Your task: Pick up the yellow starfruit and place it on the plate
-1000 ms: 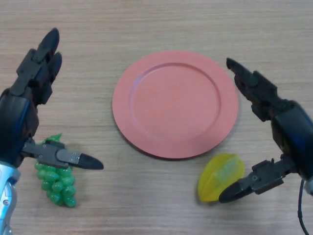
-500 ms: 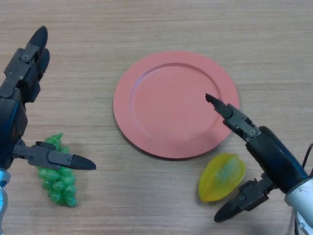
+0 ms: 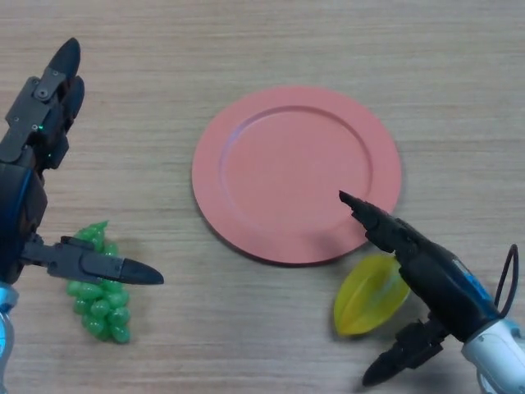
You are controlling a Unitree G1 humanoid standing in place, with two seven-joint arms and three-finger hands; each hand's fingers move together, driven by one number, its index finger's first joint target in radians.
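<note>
The yellow starfruit lies on the wooden table just below the lower right rim of the red plate. My right hand is open and hangs over the starfruit. Its fingers stretch up-left over the plate's rim and its thumb points down-left below the fruit. The fruit's right side is hidden under the hand. I cannot tell whether the hand touches the fruit. My left hand is open at the left edge and holds nothing.
A bunch of green grapes lies at the lower left, under the left hand's thumb.
My right hand has swung down and left from beside the plate to over the starfruit, fingers now across the plate's rim. The left hand has shifted slightly left. The starfruit has not moved.
</note>
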